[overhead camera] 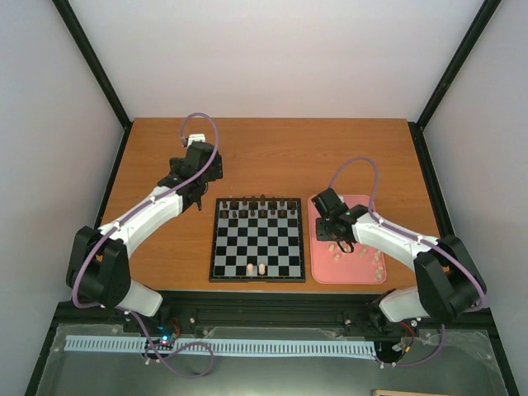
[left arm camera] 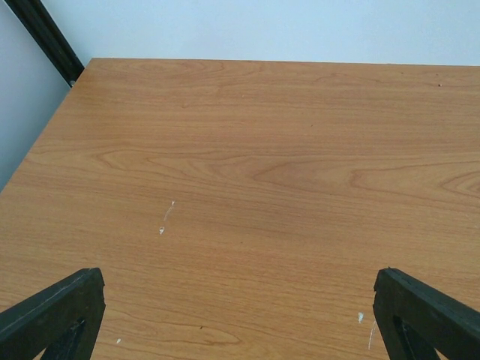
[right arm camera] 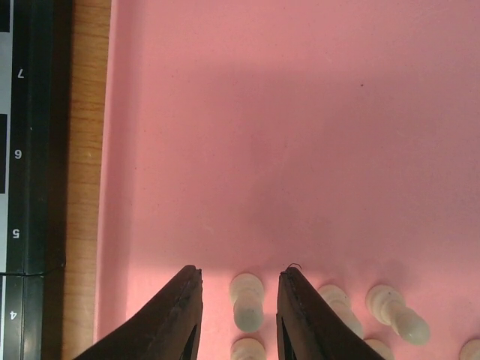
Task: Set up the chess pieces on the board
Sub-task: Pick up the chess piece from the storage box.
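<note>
Robotics lab test cell, plain white walls (overhead camera: pixel 280 58) framed by black metal posts (overhead camera: pixel 91 62), brown wood-grain tabletop (overhead camera: pixel 272 157), two white-and-black robot arms (overhead camera: pixel 144 216) (overhead camera: pixel 396 239) bolted at its near edge, looped purple cables (overhead camera: pixel 200 115), pale slotted cable duct (overhead camera: pixel 247 347) in front.

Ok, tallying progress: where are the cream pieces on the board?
Top view: two cream pieces stand side by side in the board's near row, middle columns, opposite the dark pieces.

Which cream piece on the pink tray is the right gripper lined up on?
The small cream chess piece between the right gripper's fingertips on the pink tray. A second sits deeper between the jaws; the rest lie outside the fingers.
</note>
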Motion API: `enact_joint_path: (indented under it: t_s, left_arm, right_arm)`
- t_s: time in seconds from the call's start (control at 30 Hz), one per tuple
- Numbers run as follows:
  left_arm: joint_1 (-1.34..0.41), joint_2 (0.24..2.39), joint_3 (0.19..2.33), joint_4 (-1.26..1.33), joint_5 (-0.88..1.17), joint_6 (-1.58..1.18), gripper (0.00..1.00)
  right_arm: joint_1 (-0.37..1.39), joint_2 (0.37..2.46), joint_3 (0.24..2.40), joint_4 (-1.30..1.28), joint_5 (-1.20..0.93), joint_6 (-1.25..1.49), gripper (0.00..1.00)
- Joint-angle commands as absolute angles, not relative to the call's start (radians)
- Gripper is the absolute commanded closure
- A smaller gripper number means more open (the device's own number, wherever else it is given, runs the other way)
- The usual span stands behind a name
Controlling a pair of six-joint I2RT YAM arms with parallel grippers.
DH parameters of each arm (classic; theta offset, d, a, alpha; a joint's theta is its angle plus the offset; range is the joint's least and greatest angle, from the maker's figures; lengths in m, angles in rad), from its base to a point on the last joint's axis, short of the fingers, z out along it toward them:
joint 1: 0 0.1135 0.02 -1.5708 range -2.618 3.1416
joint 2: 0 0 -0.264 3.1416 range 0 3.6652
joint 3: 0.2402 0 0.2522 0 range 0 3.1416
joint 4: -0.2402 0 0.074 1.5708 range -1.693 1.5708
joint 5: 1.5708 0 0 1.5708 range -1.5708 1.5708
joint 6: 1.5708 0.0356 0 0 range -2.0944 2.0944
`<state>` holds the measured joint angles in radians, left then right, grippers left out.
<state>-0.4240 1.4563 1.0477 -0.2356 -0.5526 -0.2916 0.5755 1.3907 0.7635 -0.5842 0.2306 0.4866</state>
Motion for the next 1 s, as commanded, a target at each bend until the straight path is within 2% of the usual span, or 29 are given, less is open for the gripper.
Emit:
enact_joint_path:
  t_s: [0.0, 0.73, 0.97]
  left_arm:
    - [-0.431, 1.476, 1.100, -0.228, -0.560, -0.280, 0.00]
    - [-0.431, 1.484, 1.103, -0.227, -0.564, -0.279, 0.00]
    - [-0.431, 1.482, 1.100, -0.229, -0.567, -0.281, 0.00]
  right_arm:
    - [0.550, 1.401, 0.749, -0.553, 0.206, 0.464, 0.71]
    - [0.523, 1.453, 0.721, -0.525, 0.184, 0.440, 0.76]
    - [0.518, 1.454, 0.724, -0.522, 0.186, 0.433, 0.85]
